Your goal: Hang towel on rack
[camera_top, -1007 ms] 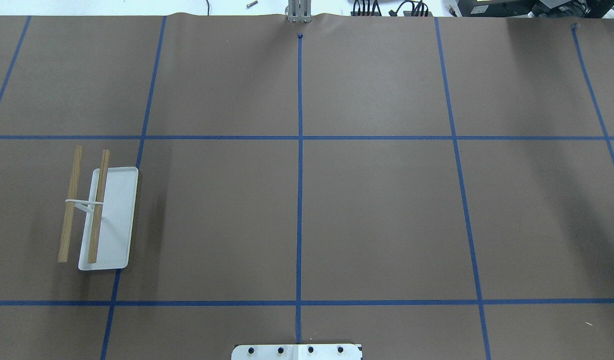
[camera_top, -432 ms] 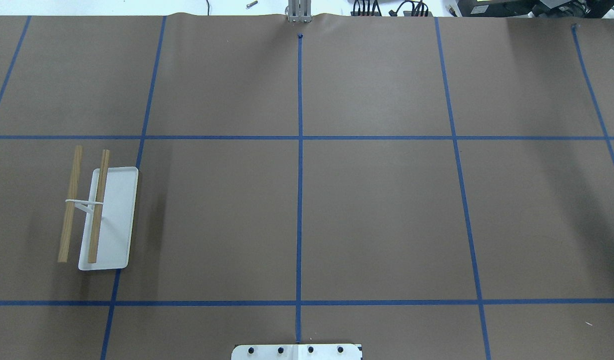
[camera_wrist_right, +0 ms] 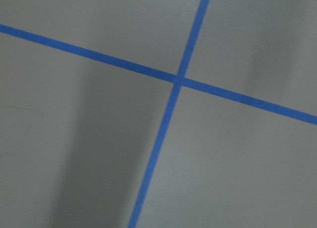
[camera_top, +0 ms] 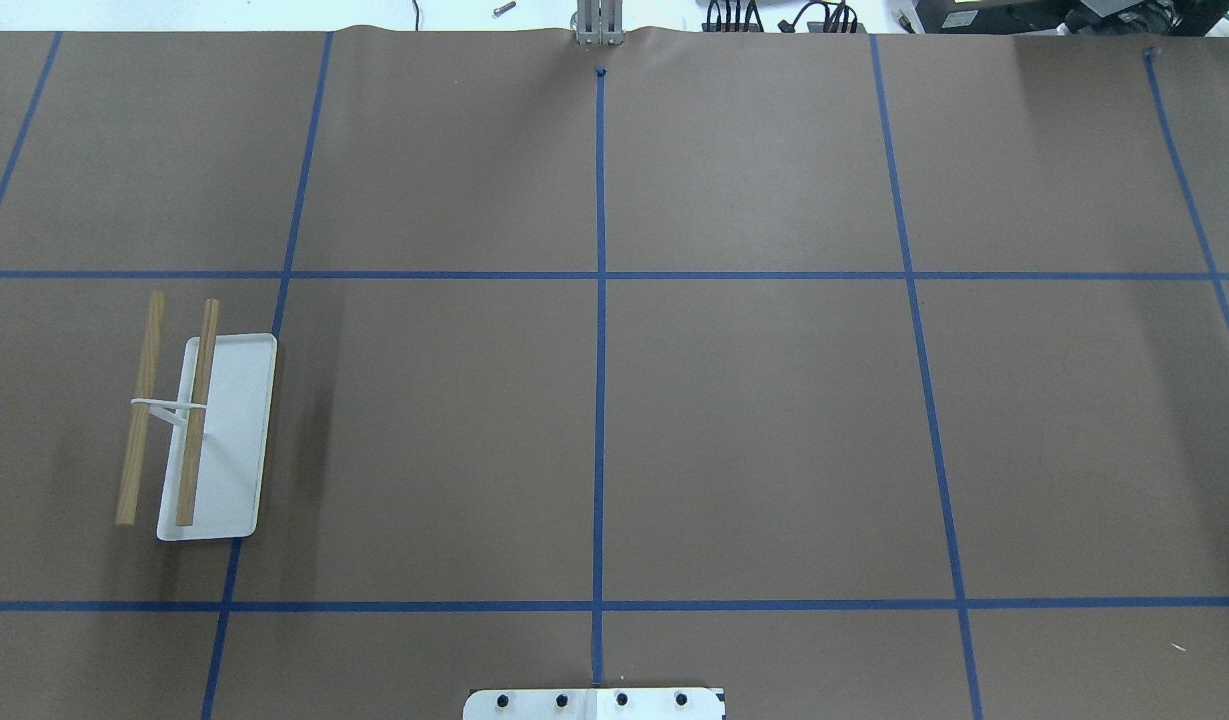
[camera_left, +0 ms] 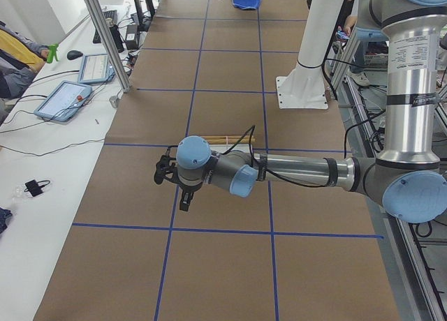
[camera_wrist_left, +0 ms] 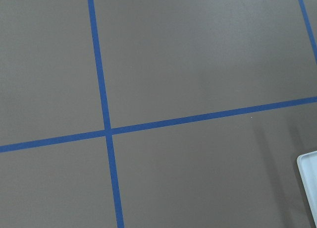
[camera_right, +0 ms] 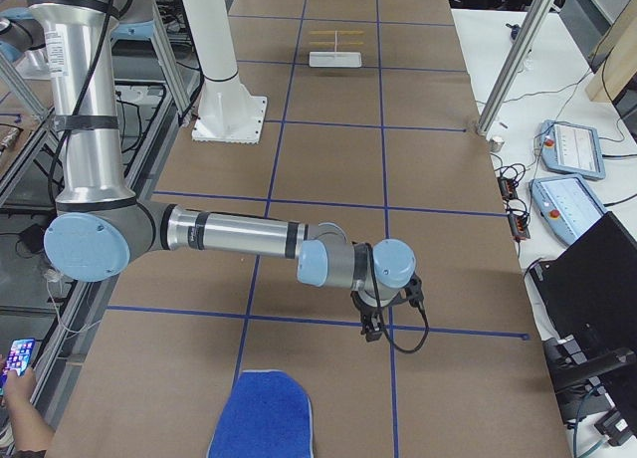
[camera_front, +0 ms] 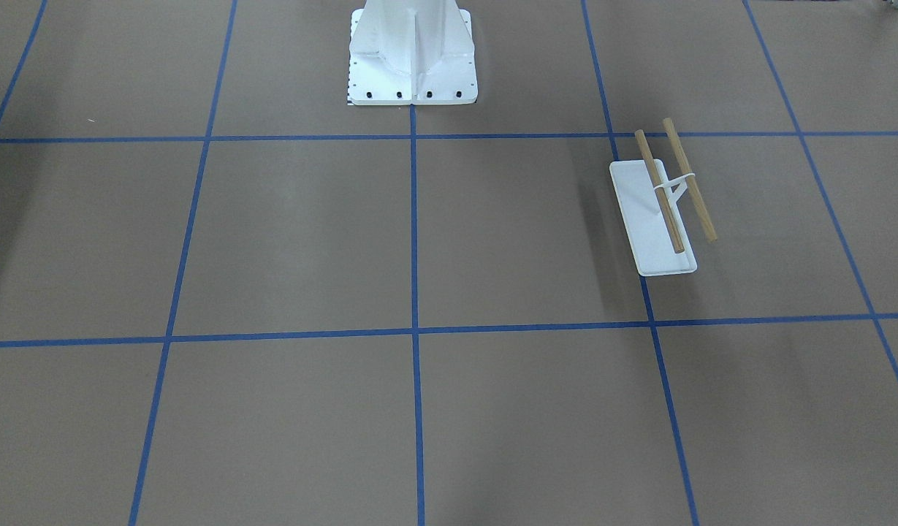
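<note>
The rack (camera_top: 236,430) stands on the table's left side, with a white tray base and two bare wooden dowel bars; it also shows in the front view (camera_front: 649,226), the left side view (camera_left: 220,139) and the right side view (camera_right: 336,46). The towel (camera_right: 261,418), blue face up, lies flat at the table's right end, also far off in the left side view (camera_left: 246,1). My left gripper (camera_left: 184,201) hangs above the table near the rack. My right gripper (camera_right: 370,324) hangs above the table a little beyond the towel. Both show only in side views, so I cannot tell their state.
The white bolted pedestal (camera_front: 412,58) stands at the robot's edge of the table, mid-width. Blue tape lines cross the brown table cover. Tablets (camera_left: 66,98) and cables lie on the white bench beyond the far edge. A corner of the rack's tray (camera_wrist_left: 309,171) shows in the left wrist view.
</note>
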